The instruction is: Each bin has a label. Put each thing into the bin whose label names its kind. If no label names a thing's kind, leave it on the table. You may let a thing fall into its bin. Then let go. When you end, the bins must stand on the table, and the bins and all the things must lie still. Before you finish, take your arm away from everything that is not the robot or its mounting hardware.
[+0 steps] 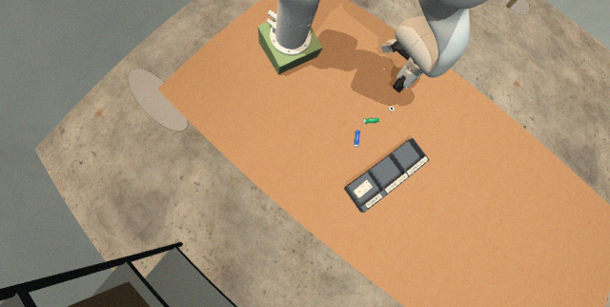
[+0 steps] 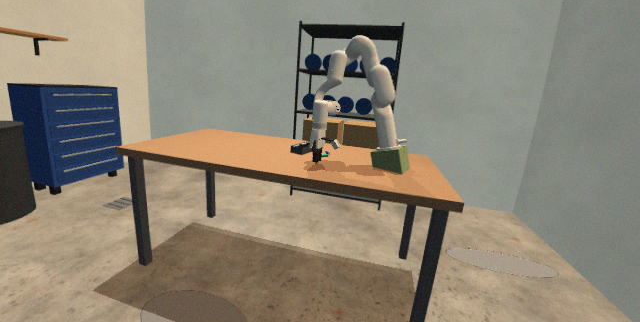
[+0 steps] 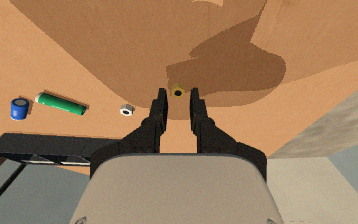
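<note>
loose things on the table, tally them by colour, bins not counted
Green: 1, the cylinder
Blue: 1, the cylinder
White or silver: 1, the nut
Yellow: 1, the nut just ahead of the gripper, which holds nothing
Total: 4

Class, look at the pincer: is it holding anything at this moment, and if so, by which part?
Nothing is held. The pincer hangs partly open over the table, its fingers bare, with the small yellow nut lying on the table just beyond the tips.
</note>
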